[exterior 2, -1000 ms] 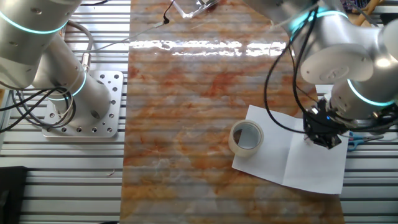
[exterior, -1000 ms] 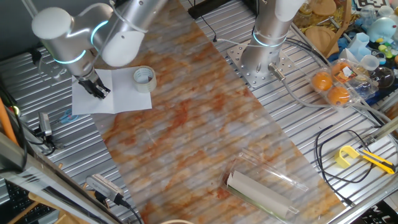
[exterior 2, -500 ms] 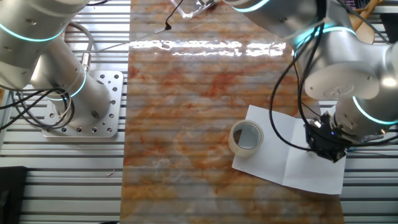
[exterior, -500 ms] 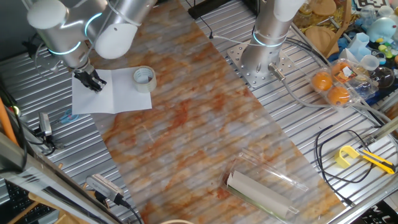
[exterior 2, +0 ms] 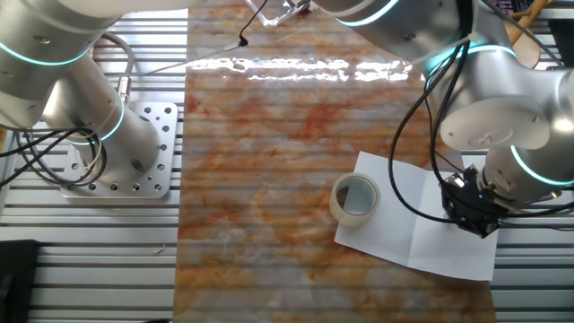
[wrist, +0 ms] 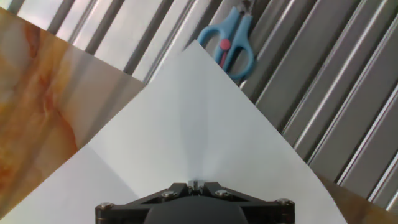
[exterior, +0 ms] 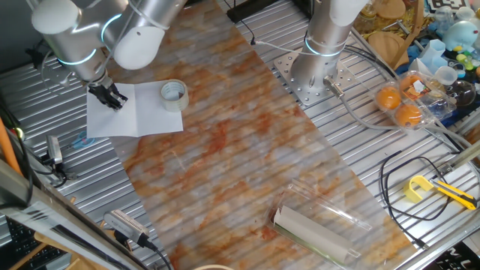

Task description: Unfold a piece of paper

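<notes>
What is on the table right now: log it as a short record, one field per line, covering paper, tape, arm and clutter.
paper: piece of paper lies open and flat, centre crease showing, partly on the orange mat, partly on the metal slats
tape: clear tape roll stands on one corner of the sheet
gripper: low over the sheet's other half, jaws look closed; contact unclear
scissors: blue scissors just beyond the sheet's corner
far end: rolled sheet in clear plastic

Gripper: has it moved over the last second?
Yes. The gripper has shifted up-left in one fixed view, away from the tape roll toward the far edge of the piece of paper. The roll stayed put.
</notes>
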You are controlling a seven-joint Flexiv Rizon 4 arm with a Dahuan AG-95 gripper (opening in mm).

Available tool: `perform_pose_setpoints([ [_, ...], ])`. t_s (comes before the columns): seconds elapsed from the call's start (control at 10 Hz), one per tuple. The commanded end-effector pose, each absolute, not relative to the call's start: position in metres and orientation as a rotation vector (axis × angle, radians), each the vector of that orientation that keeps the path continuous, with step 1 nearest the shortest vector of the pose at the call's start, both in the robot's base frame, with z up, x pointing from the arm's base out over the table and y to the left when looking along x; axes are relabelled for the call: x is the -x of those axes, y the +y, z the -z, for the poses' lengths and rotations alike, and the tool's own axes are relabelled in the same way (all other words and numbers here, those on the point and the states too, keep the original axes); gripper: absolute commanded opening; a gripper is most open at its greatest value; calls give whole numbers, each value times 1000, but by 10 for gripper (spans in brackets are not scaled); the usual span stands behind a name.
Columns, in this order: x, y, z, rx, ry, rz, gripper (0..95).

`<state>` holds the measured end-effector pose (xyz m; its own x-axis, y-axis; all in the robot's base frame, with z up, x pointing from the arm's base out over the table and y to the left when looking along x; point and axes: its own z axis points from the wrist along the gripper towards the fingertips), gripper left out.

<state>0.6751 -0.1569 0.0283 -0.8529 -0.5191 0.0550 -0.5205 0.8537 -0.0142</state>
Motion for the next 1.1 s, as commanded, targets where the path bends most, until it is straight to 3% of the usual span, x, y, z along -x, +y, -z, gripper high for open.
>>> perform_pose_setpoints([
  [0.1,-674,-157,-29,-806,-2999,-43,0],
  [1.1,-683,-176,-35,-672,-3043,-98,0],
])
